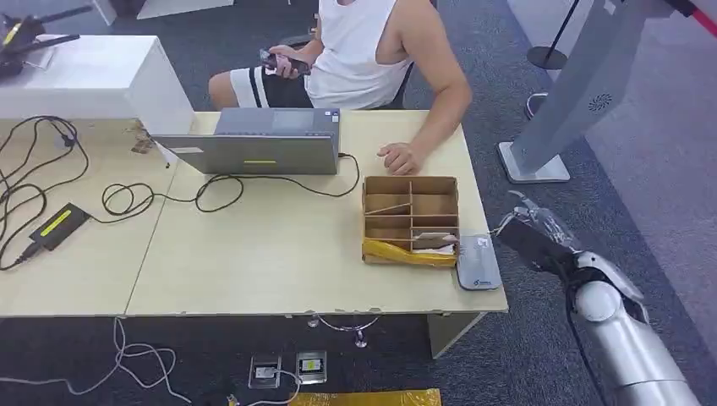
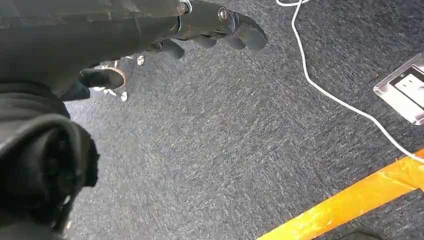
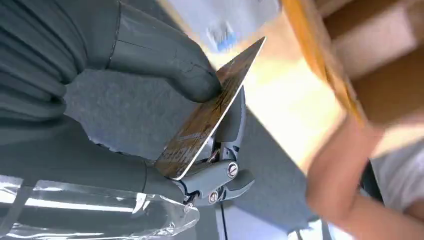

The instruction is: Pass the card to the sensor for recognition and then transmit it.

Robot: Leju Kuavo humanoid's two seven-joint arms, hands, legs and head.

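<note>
Right robot hand [image 3: 200, 125] pinches card [image 3: 210, 115] (wrist view), beside sensor [image 1: 478, 262].

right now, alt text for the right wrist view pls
The right hand pinches a brown card between its thumb and fingers, edge toward a pale wooden table. A blurred person's arm lies beyond, over grey carpet.

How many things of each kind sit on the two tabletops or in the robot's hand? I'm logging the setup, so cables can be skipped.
Laptop: 1
Divided cardboard box: 1
Grey sensor pad: 1
Black power adapter with yellow label: 1
Card pinched in the right hand: 1
Total: 5
</note>
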